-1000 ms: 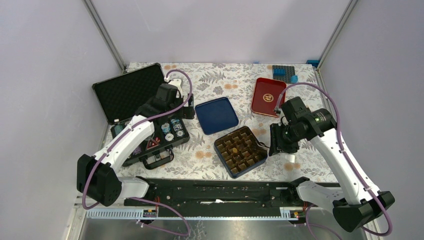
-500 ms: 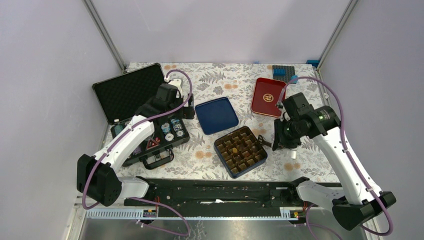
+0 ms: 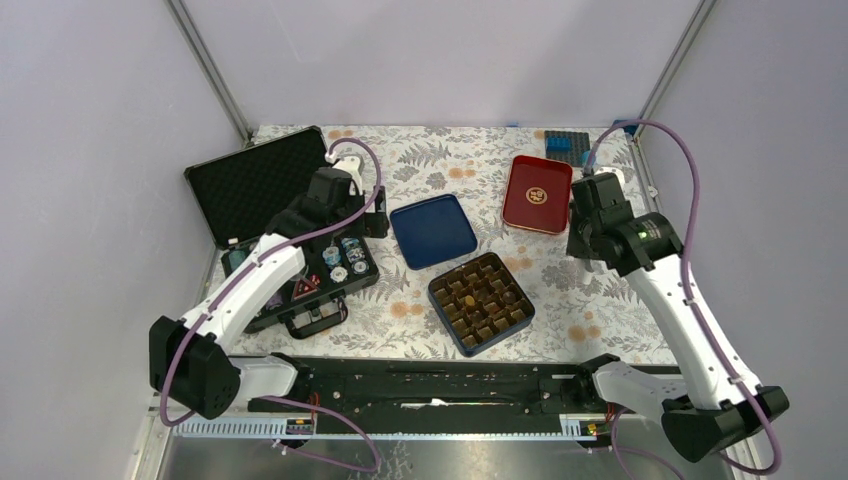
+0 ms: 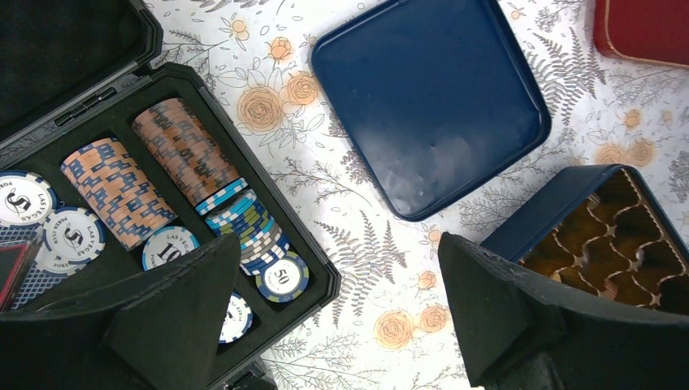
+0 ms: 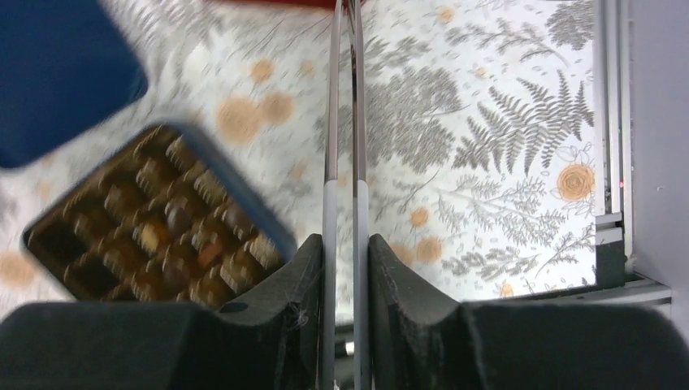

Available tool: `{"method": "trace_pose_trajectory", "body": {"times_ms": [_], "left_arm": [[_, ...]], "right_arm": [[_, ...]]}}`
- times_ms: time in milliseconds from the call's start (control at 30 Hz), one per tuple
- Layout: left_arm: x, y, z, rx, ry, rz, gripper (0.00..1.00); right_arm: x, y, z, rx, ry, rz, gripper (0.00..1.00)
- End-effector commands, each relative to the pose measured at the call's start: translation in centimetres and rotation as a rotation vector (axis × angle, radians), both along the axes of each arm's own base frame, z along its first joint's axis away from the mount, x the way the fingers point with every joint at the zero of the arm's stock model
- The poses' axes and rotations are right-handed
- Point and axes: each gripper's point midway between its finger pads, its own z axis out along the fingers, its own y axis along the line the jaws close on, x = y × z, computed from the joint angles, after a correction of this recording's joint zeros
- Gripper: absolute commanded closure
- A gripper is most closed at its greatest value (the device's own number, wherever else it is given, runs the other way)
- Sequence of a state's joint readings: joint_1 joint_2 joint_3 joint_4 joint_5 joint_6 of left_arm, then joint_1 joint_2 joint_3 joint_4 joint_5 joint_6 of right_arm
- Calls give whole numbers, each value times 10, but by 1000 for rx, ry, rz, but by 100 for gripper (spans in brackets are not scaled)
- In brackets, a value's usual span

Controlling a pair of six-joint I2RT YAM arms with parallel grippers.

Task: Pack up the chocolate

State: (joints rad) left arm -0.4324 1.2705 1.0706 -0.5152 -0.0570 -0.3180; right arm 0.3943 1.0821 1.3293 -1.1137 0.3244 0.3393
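Several dark brown chocolate lumps (image 5: 175,219) sit in the brown grid of the blue box (image 3: 500,337), blurred in the right wrist view. My right gripper (image 5: 341,244) is shut on a pair of thin metal tongs (image 5: 342,122), which point away over the floral cloth towards the red tray. In the top view the right gripper (image 3: 583,238) hangs to the right of the box and apart from it. My left gripper (image 4: 341,317) stands wide open with nothing in it, above the cloth between the poker case and the blue box (image 4: 528,227).
A blue lid (image 3: 432,230) lies behind the box and a red tray (image 3: 538,193) to its right. An open black poker case (image 3: 260,185) with stacked chips (image 4: 187,154) fills the left side. Blue and grey building blocks (image 3: 570,147) sit at the back right.
My right arm has lifted and swung back to the right, carrying the tongs away from the box's right edge. The left arm has barely moved.
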Motion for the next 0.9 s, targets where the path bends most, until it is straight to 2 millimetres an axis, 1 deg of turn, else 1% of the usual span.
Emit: {"method": "trace_pose_trajectory", "body": {"times_ms": [0,67,133,233,300,400,467,500,600,667,700,767,833,867], "left_arm": [[2,-6,29,-50,-66,-25,1],[4,-8,31,-62,-56,-15,1],[5,-12,33,-83,-46,-15,1],[7,-24,32,-126,-12,-28,1],[9,-31,27,-140,14,-20,1],[17,-39,17,-107,44,24,1],[24,-45,8,-76,61,60,1],[28,-48,-2,-52,94,80,1],[44,-48,-15,-19,118,174,1],[55,-45,-25,2,127,233,2],[60,-45,-31,11,132,257,2],[69,-46,-44,29,147,294,5],[77,-48,-58,53,169,323,7],[80,-48,-65,64,176,338,8]], "right_arm": [[59,-47,-6,-36,-245,-267,77],[77,-62,-20,14,-305,-339,77],[87,-77,-38,4,-324,-396,77],[103,-86,-61,-26,-339,-435,76],[113,-89,-76,-38,-352,-440,74],[119,-97,-98,-51,-343,-469,71],[122,-99,-112,-41,-330,-473,65],[121,-100,-118,-40,-321,-481,62],[119,-104,-132,-28,-292,-498,55],[117,-108,-140,-35,-273,-512,45],[116,-111,-144,-37,-263,-521,38],[114,-111,-154,-33,-239,-527,30],[113,-118,-161,-22,-219,-549,21],[113,-117,-163,-16,-212,-546,16]]}}
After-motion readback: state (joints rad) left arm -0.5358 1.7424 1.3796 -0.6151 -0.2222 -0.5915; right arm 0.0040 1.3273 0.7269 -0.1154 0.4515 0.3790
